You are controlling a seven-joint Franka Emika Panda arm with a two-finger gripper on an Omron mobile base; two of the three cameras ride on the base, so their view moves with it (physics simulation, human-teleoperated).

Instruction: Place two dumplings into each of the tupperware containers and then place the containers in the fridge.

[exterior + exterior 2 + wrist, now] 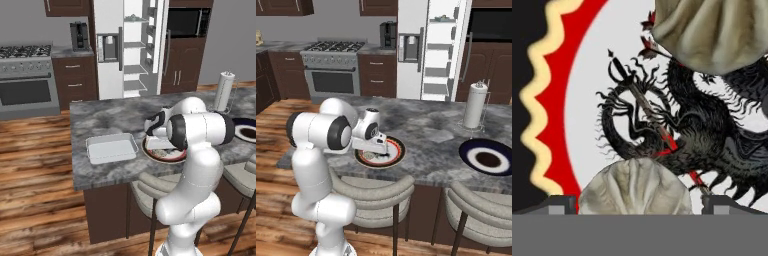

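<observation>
Pleated beige dough sat closest to the hand: one dumpling (635,186) lay between the two dark fingertips (559,204) of the gripper (637,205), whose jaws stood wide apart, one on each side, holding nothing yet. For a good pick, the hand probably needed to settle lower with the dumpling centred, then close gently, since soft dough could squash or slip out sideways. Beneath it was the red-rimmed plate (587,100), white in the middle with a dark dragon-like figure, and a second dumpling (712,35) rested further along the same plate, well clear of the fingers. In the left base view the hand hovered over this plate near the counter's front edge, and the larger translucent white container (112,148) waited just beside it, looking empty, so it seemed the likely drop point. Further along the grey stone counter (431,125) stood a dark blue plate (487,156) and a paper towel roll (476,106). Beyond, the fridge (443,50) had its door open, shelves showing.
</observation>
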